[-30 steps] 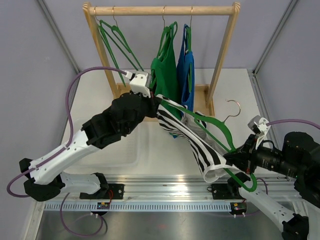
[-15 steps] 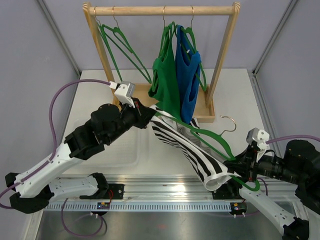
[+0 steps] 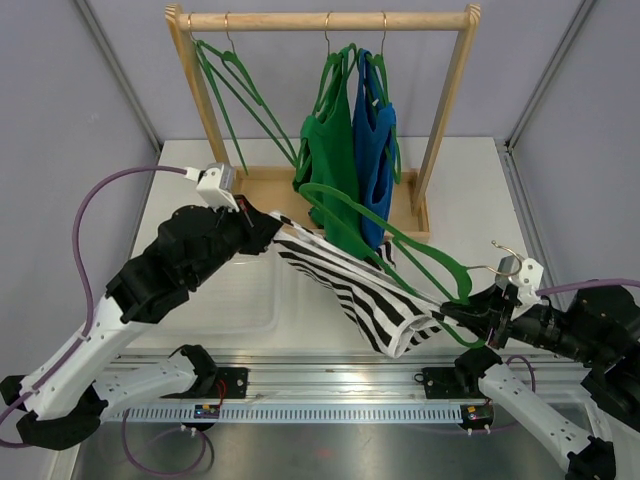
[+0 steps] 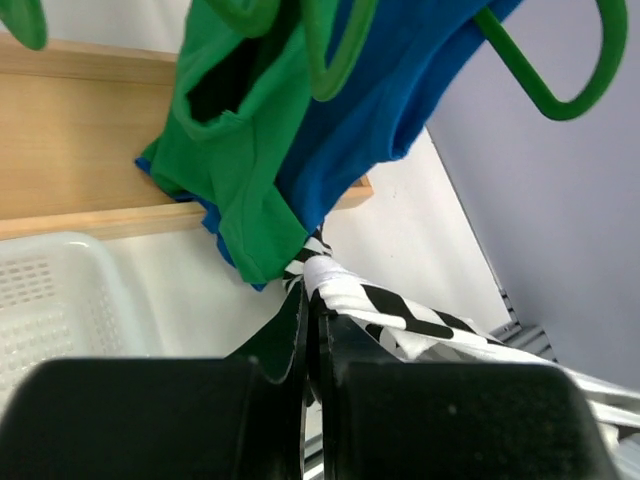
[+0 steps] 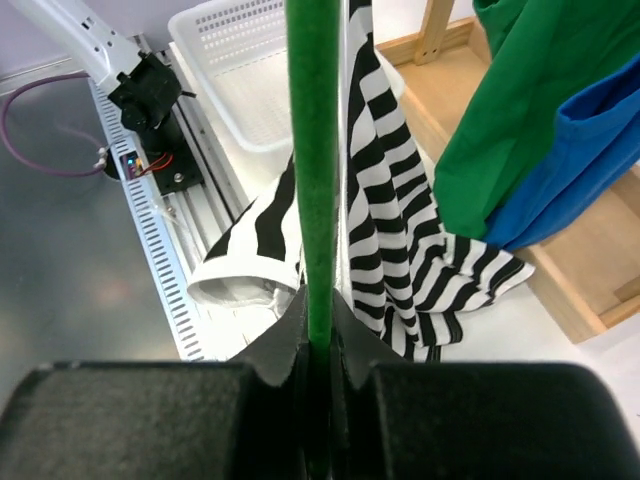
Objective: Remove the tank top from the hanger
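Observation:
A black-and-white striped tank top (image 3: 350,290) stretches between my two grippers above the table. My left gripper (image 3: 268,225) is shut on its upper edge, which shows in the left wrist view (image 4: 330,278). My right gripper (image 3: 460,322) is shut on the bar of a green hanger (image 3: 400,238), which shows in the right wrist view (image 5: 318,170). The hanger's metal hook (image 3: 508,255) points right. The top's lower end (image 3: 400,335) still wraps the hanger near my right gripper. The striped cloth also hangs beside the hanger in the right wrist view (image 5: 390,200).
A wooden rack (image 3: 325,20) stands at the back with empty green hangers (image 3: 230,85), a green top (image 3: 330,160) and a blue top (image 3: 375,150). A white basket (image 3: 250,300) lies on the table to the left of the striped top. Rails run along the near edge.
My left gripper has pulled the striped top's upper edge left and back toward me. The hanger has swung up and right, its hook now farther right, and the top slid along it.

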